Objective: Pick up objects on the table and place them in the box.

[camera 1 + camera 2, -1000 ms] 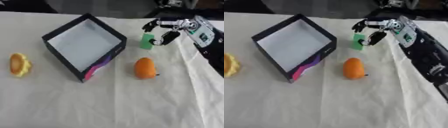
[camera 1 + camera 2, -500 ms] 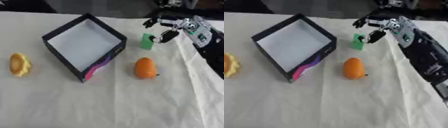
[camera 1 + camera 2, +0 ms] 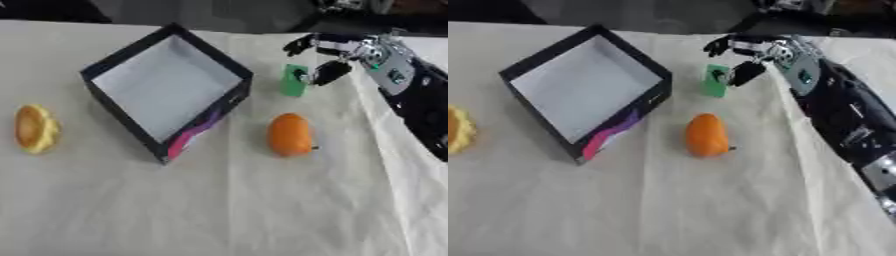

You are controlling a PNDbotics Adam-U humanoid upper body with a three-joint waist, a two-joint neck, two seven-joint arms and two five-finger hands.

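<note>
A pale cloth is covering the desk (image 3: 219, 210). The right hand (image 3: 337, 55) is hovering with fingers spread and released, just beside the small green block (image 3: 294, 80), right of the box (image 3: 166, 92). It is probably light and rigid; pinching its flat sides looks best.

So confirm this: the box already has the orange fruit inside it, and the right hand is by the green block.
Not quite. In the left eye view the orange fruit lies on the cloth beside the box, whose inside is bare. The right hand is indeed by the green block.
</note>
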